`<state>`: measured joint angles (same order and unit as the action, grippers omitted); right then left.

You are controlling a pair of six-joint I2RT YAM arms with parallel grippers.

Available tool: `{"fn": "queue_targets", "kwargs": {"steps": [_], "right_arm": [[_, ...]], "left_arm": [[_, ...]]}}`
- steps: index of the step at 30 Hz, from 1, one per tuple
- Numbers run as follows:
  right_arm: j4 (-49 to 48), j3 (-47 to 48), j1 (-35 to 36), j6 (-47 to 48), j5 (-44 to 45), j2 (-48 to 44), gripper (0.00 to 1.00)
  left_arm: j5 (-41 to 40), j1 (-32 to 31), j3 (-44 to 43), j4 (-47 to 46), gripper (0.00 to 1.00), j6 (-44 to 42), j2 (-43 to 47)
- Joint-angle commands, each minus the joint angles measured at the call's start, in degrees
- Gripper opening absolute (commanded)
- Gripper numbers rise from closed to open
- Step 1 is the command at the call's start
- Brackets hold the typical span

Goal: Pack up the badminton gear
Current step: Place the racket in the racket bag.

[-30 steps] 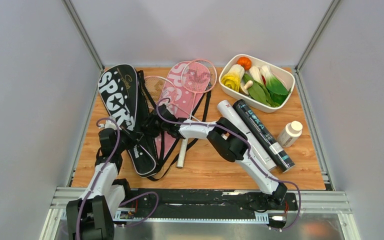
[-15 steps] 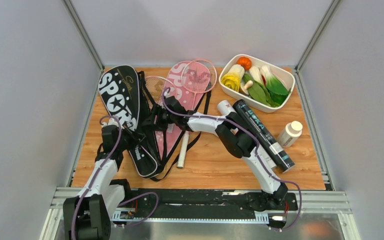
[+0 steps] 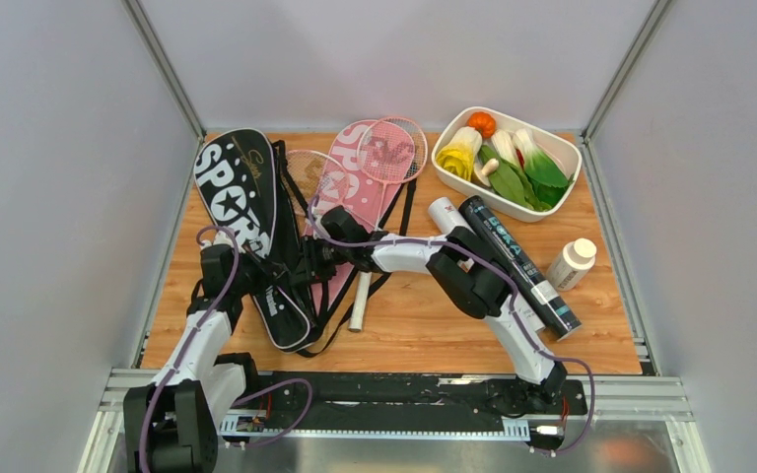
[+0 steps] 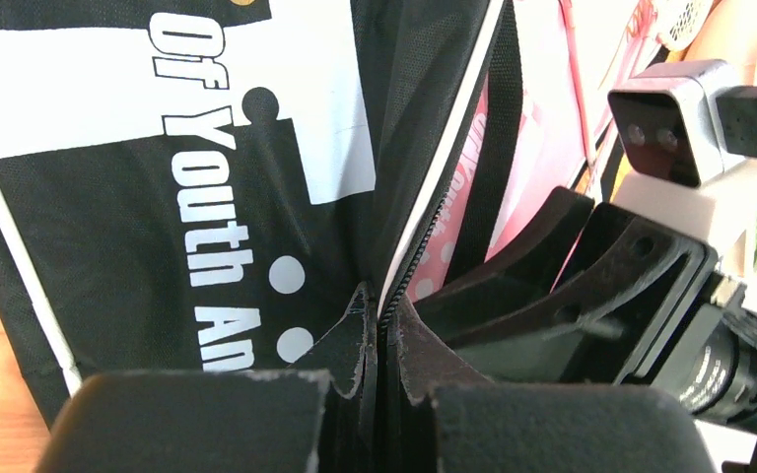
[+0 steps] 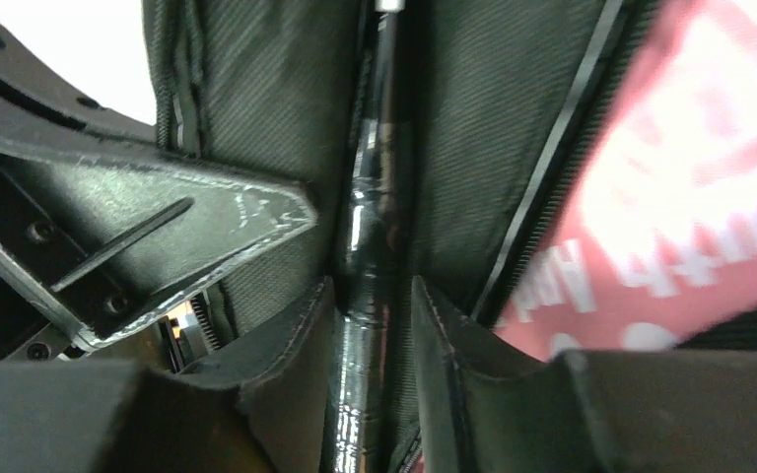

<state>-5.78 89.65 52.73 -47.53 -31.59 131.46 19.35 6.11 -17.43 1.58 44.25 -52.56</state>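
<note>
The black "SPORT" cover (image 3: 241,212) lies at the left, the pink cover (image 3: 350,192) beside it with a pink racket (image 3: 391,150) on top. A second racket's head (image 3: 306,169) lies between the covers. My left gripper (image 3: 274,273) is shut on the black cover's zipper edge (image 4: 382,313). My right gripper (image 3: 308,258) is shut on a glossy black zipper pull (image 5: 367,296) at the cover's open edge, right next to the left gripper. A white tube (image 3: 481,264) and a black tube (image 3: 516,261) lie at the right. No shuttlecocks show.
A white bowl of toy vegetables (image 3: 564,150) stands at the back right. A small white bottle (image 3: 572,263) stands right of the tubes. Black straps (image 3: 330,315) trail from the covers toward the near edge. A white racket handle (image 3: 360,301) lies mid-table.
My right gripper has shifted a little nearer and toward the left gripper with the zipper pull in it, its forearm swinging right. The left arm has hardly moved.
</note>
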Motion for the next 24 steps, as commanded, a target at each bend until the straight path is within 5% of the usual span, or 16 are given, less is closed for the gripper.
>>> {"fn": "queue_targets", "kwargs": {"steps": [1,6,16,24], "right_arm": [[-0.8,2.9,3.6,2.2,-0.8,0.5,0.33],[-5.1,1.7,4.6,-2.0,1.2,1.5,0.15],[-10.3,-1.2,5.3,-4.6,4.8,3.7,0.06],[-7.1,-7.6,2.5,-0.8,7.9,-3.8,0.37]], "left_arm": [[2.8,-0.4,-1.3,0.6,0.00,1.5,1.0],[4.0,-0.6,-1.4,0.1,0.00,2.6,2.0],[3.7,-0.8,1.5,-1.9,0.00,3.2,2.6],[2.3,-0.8,-3.2,5.2,0.39,-2.0,0.1]]}}
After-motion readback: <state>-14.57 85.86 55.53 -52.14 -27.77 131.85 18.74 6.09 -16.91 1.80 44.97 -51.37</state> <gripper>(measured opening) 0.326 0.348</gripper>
